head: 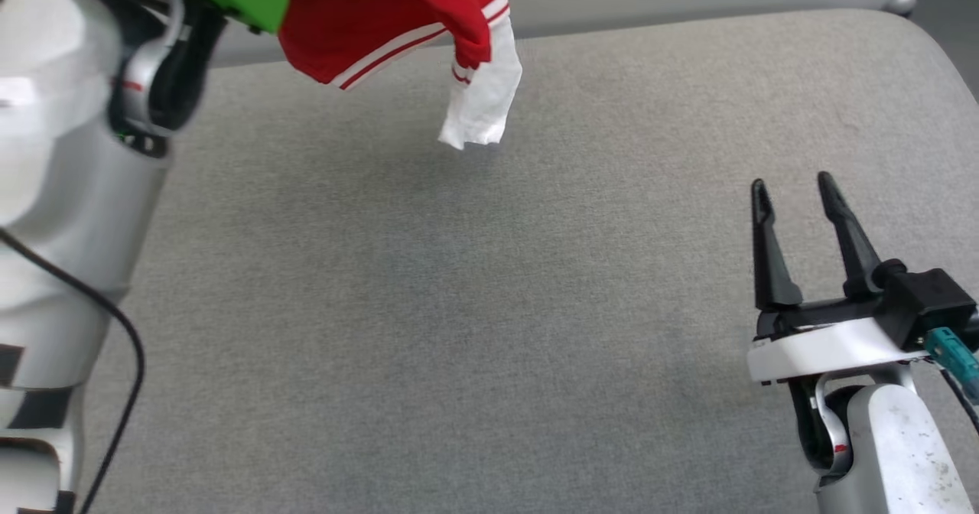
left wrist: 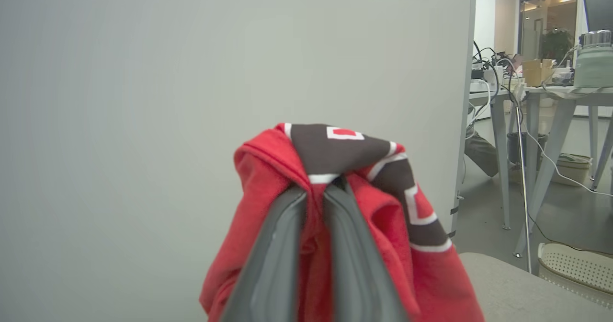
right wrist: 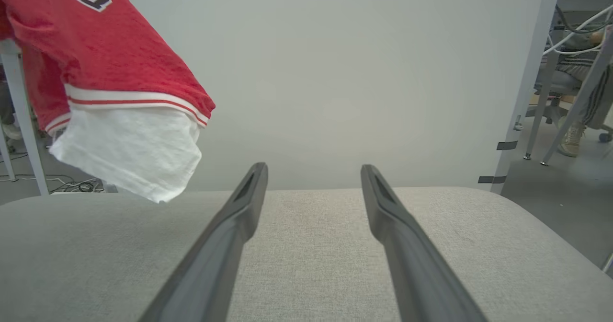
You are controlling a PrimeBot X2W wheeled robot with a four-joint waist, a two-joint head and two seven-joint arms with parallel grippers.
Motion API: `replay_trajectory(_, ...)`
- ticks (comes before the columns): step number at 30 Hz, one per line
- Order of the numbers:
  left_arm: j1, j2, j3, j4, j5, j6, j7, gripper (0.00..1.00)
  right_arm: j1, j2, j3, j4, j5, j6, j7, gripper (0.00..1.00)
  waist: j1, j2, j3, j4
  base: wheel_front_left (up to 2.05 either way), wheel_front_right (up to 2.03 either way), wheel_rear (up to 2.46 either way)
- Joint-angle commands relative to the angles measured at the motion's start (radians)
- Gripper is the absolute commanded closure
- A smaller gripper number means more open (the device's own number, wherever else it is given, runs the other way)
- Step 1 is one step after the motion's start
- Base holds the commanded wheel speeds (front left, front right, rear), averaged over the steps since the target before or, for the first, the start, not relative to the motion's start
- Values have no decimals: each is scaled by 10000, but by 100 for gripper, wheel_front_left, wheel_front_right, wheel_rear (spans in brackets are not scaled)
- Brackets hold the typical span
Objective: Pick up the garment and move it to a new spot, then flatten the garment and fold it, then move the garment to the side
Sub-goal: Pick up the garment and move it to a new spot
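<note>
The garment [head: 382, 17] is a red jersey with white sleeves and striped trim, hanging in the air over the far left of the grey table, one white sleeve dangling lowest. In the left wrist view my left gripper [left wrist: 318, 188] is shut on a bunched fold of the garment [left wrist: 268, 178], where black lettering outlined in white shows. The garment [right wrist: 96, 73] also hangs at the upper left of the right wrist view, clear of the surface. My right gripper [head: 795, 189] stands open low at the right, nothing between its fingers [right wrist: 239, 212], well apart from the cloth.
The grey fabric-covered table [head: 489, 307] spreads under both arms. A pale partition wall [right wrist: 335, 73] stands behind its far edge. Desks with cables [left wrist: 527, 97] and a white perforated basket [left wrist: 574, 269] stand beyond the right edge, where a seated person's legs [right wrist: 574, 101] show.
</note>
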Motion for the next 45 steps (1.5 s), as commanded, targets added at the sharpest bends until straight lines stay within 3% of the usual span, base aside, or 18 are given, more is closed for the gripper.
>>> replay_trajectory(1,-54,-153,-159,150,161,-58,-143,100,-163,-7,-77,-75,43,17,-45,0,1,-1,358,-314,0,0,0)
replay_trajectory(9,1848,-448,-984,1113,188,-117,-523,100,-299,-7,-447,-259,32,17,-45,0,1,-1,724,-387,0,0,0)
replay_trajectory(20,4688,-166,-2285,2671,282,-241,-265,100,-151,-7,-250,4,-197,17,-45,0,1,-1,662,355,0,0,0)
replay_trajectory(40,7086,-615,-2892,3894,-524,-136,125,100,747,-7,-115,719,-312,17,-45,0,1,-1,-1171,1400,0,0,0)
replay_trajectory(41,7200,-635,-2924,3896,-539,-116,115,66,814,-7,-106,755,-305,17,-45,0,1,-1,-1288,1433,0,0,0)
replay_trajectory(42,7287,-645,-2940,3900,-542,-76,88,19,869,-7,-95,780,-299,17,-45,0,1,-1,-1369,1452,0,0,0)
replay_trajectory(43,7377,-664,-2932,3896,-548,-2,12,0,925,-7,-98,810,-292,17,-45,0,1,-1,-1467,1485,0,0,0)
replay_trajectory(45,7516,-712,-2880,3848,-572,109,-207,0,1035,-7,-111,870,-278,17,-45,0,1,-1,-1664,1533,0,0,0)
